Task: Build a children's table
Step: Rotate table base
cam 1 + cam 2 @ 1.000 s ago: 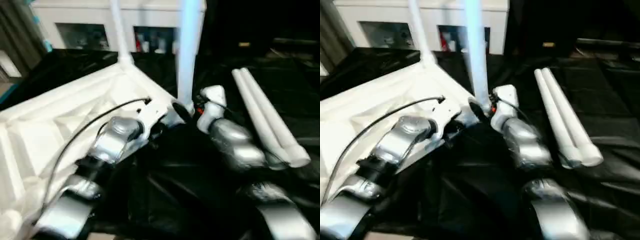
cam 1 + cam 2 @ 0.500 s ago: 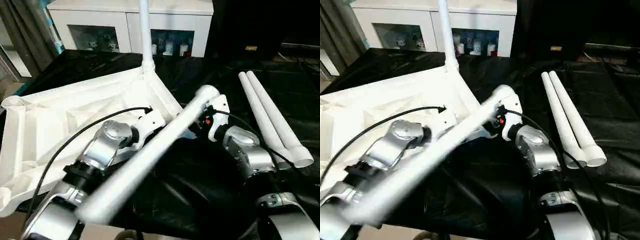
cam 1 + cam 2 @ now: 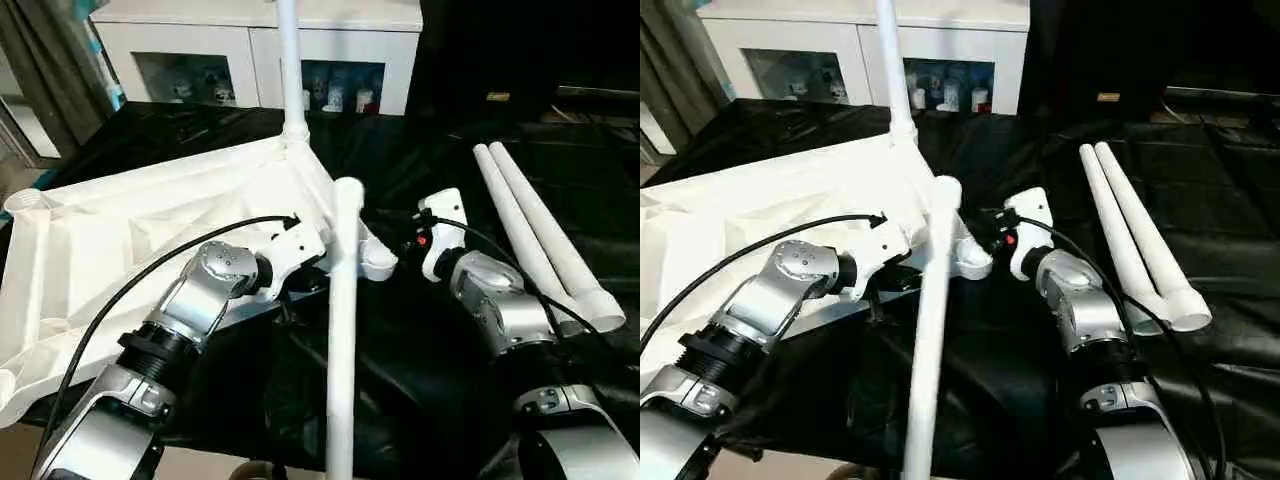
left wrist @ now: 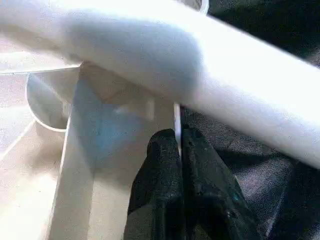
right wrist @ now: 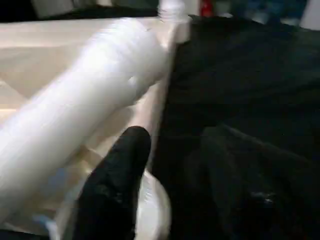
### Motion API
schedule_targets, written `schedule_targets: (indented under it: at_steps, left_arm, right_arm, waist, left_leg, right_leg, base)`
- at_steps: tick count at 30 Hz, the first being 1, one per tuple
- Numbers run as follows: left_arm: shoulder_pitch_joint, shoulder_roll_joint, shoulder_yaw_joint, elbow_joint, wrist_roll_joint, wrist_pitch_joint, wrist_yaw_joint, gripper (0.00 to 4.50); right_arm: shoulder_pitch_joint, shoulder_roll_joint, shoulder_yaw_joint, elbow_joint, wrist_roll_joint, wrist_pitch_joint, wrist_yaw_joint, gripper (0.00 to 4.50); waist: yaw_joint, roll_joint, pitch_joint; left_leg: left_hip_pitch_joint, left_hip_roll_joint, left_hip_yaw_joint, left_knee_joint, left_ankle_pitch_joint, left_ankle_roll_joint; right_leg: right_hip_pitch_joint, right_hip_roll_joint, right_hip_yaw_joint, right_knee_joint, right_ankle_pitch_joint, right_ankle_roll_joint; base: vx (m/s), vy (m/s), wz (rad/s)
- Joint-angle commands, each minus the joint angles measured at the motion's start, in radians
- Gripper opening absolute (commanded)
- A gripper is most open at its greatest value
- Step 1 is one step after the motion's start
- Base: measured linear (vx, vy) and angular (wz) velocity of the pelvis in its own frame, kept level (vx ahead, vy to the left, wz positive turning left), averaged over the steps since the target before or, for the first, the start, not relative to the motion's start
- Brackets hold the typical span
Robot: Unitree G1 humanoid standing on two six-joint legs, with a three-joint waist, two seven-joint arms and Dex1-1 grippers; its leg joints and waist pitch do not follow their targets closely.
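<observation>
White leg slanting over tabletop; black finger near socket.

Bright, even room light — head views sharp, wrist views soft and blurred close-up.

White glass-fronted cabinet, black cloth

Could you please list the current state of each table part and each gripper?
tabletop: upside down, ribbed underside up.
far-corner leg: upright in its socket.
loose leg: slanted over the near corner, not in a socket, unheld.
two spare legs: lying side by side on the black cloth.
left gripper: shut on the tabletop's edge.
right gripper: open, empty.
</observation>
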Motion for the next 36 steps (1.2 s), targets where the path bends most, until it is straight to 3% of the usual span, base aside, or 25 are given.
schedule_targets:
  at_steps: [1, 3, 7, 11, 16, 24, 31, 33, 36]
  left_arm:
    - [0.008, 0.009, 0.001, -0.032, 0.011, 0.009, 0.007, 0.0]
    - [0.008, 0.008, 0.003, -0.033, 0.009, 0.016, 0.009, 0.0]
    - [0.004, 0.011, 0.0, -0.032, 0.011, 0.018, 0.011, 0.0]
    - [0.002, 0.013, -0.001, -0.026, 0.013, 0.013, 0.014, 0.0]
    - [0.008, 0.016, -0.004, -0.032, 0.014, 0.015, 0.017, 0.0]
    - [0.012, 0.018, -0.006, -0.03, 0.019, 0.012, 0.024, 0.0]
    - [0.015, 0.021, -0.005, -0.033, 0.02, 0.011, 0.026, 0.0]
    - [0.016, 0.022, -0.005, -0.033, 0.02, 0.01, 0.026, 0.0]
    - [0.019, 0.026, -0.005, -0.033, 0.02, 0.001, 0.022, 0.0]
  right_arm:
    - [-0.014, -0.013, -0.029, 0.018, -0.017, -0.004, -0.055, 1.78]
    - [-0.019, -0.014, -0.053, 0.011, 0.004, -0.009, -0.06, 2.03]
    - [-0.004, -0.014, -0.074, -0.072, 0.082, 0.031, 0.026, 2.3]
    - [0.046, -0.072, -0.005, -0.242, 0.117, 0.083, 0.214, 2.63]
    - [0.088, -0.195, 0.082, -0.409, 0.098, 0.199, 0.334, 3.08]
    - [0.119, -0.257, 0.117, -0.579, 0.152, 0.272, 0.444, 3.75]
    - [0.131, -0.303, 0.164, -0.652, 0.158, 0.43, 0.467, 4.43]
    - [0.13, -0.307, 0.168, -0.655, 0.149, 0.423, 0.469, 4.43]
    - [0.139, -0.336, 0.196, -0.69, 0.141, 0.339, 0.532, 4.43]
  waist:
    - [0.001, 0.013, -0.096]
    - [0.001, 0.016, -0.097]
    - [0.002, 0.014, -0.1]
    - [0.007, 0.016, -0.1]
    - [0.01, 0.014, -0.099]
    - [0.012, 0.009, -0.099]
    - [0.012, 0.003, -0.099]
    - [0.013, 0.004, -0.1]
    - [0.015, 0.003, -0.1]
  left_leg:
    - [0.035, 0.046, -0.028, -0.065, -0.224, 0.008]
    - [0.035, 0.046, -0.029, -0.064, -0.22, 0.007]
    - [0.033, 0.044, -0.028, -0.06, -0.204, 0.035]
    - [0.03, 0.046, -0.028, -0.057, -0.18, 0.069]
    - [0.031, 0.048, -0.031, -0.058, -0.188, 0.06]
    - [0.029, 0.048, -0.032, -0.055, -0.186, 0.067]
    - [0.028, 0.047, -0.031, -0.053, -0.173, 0.064]
    - [0.027, 0.048, -0.031, -0.053, -0.169, 0.063]
    - [0.027, 0.049, -0.032, -0.052, -0.17, 0.062]
  right_leg:
    - [0.057, -0.056, 0.036, -0.057, -0.082, -0.262]
    - [0.057, -0.056, 0.036, -0.057, -0.081, -0.26]
    - [0.06, -0.054, 0.035, -0.054, -0.051, -0.261]
    - [0.06, -0.052, 0.032, -0.054, -0.056, -0.254]
    - [0.059, -0.052, 0.034, -0.056, -0.096, -0.246]
    - [0.058, -0.055, 0.036, -0.06, -0.132, -0.232]
    - [0.057, -0.056, 0.037, -0.06, -0.135, -0.239]
    - [0.056, -0.058, 0.037, -0.06, -0.142, -0.234]
    - [0.057, -0.058, 0.036, -0.058, -0.136, -0.226]
  base:
    - [0.0, 0.0, 0.0]
    - [0.0, 0.0, 0.0]
    - [0.0, 0.0, 0.0]
    - [0.0, 0.0, 0.0]
    - [0.0, 0.0, 0.0]
    - [0.0, 0.0, 0.0]
    - [0.0, 0.0, 0.0]
    - [0.0, 0.0, 0.0]
    - [0.0, 0.0, 0.0]
